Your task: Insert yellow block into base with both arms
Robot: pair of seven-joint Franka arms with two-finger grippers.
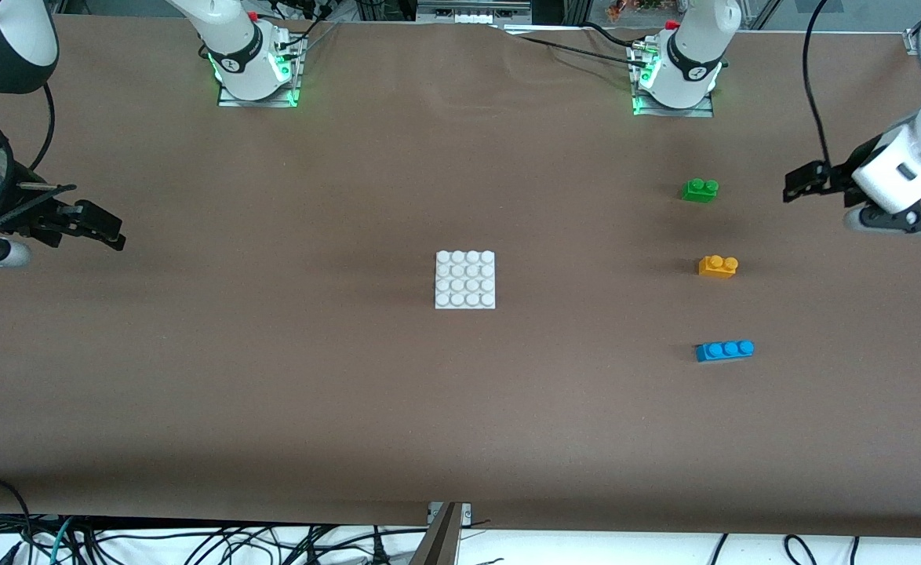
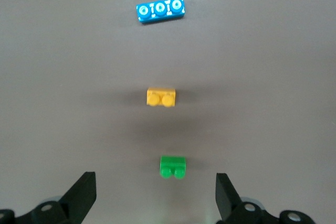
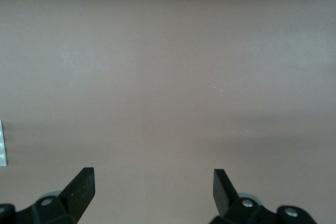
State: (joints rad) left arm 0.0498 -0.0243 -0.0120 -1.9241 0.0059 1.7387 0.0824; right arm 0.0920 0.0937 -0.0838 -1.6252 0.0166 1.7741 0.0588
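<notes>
Yellow block (image 1: 718, 266): we are finding it lying on the brown table (image 1: 272, 377) toward the left arm's end, between the green brick (image 1: 700, 190) and the nearer blue brick (image 1: 724, 350), well apart from the base (image 1: 465, 279) (mid-table). Left gripper (image 2: 156, 195) is hovering wide open over that end; right gripper (image 3: 153, 191) is waiting, wide open, over the right arm's end.

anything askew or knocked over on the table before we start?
Nothing stands out. The base lies flat mid-table. The green brick, yellow block and blue brick sit studs-up in a row, apart. The left gripper and right gripper hover open, holding nothing.
</notes>
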